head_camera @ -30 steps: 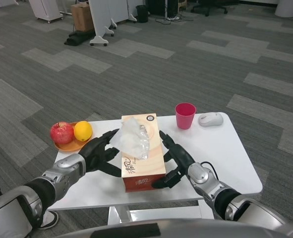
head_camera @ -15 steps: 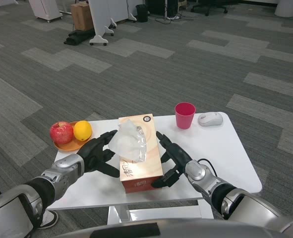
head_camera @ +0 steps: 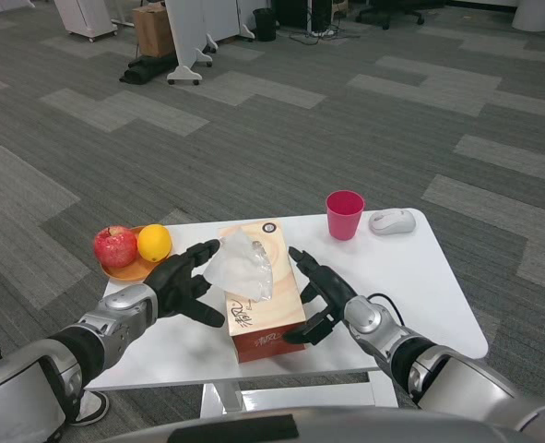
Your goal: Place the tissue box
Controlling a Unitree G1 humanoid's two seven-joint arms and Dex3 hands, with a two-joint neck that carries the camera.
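The long orange-and-cream cardboard tissue box (head_camera: pixel 258 293), a crumpled white tissue (head_camera: pixel 241 266) puffing from its top slot, sits on the white rectangular surface (head_camera: pixel 420 295) near the front edge, clamped between the two black hands. The left hand (head_camera: pixel 182 282) lies against the box's left long side with its fingers (head_camera: pixel 201 253) spread and reaching up towards the tissue; the right hand (head_camera: pixel 316 293) lies against the right long side, fingers extended along the wall. Neither hand wraps anything: the box is squeezed between the two flats, so both count as holding it. Whether its base rests fully on the surface or hangs just above cannot be told. To finish well, I judge that both hands should keep equal inward pressure until the base lies flat, then draw apart sideways together, since a one-sided release would probably twist the light box. The left fingers should stay clear of the tissue so it is not dragged out. Just left stands a shallow brown wooden dish (head_camera: pixel 127 269) carrying a red apple (head_camera: pixel 115 246) and a yellow-orange citrus fruit (head_camera: pixel 154 243), close enough for the withdrawing left hand to knock. Farther back on the right stand a pink plastic cup (head_camera: pixel 344 214) and a white computer mouse (head_camera: pixel 391 221), well apart from the box.
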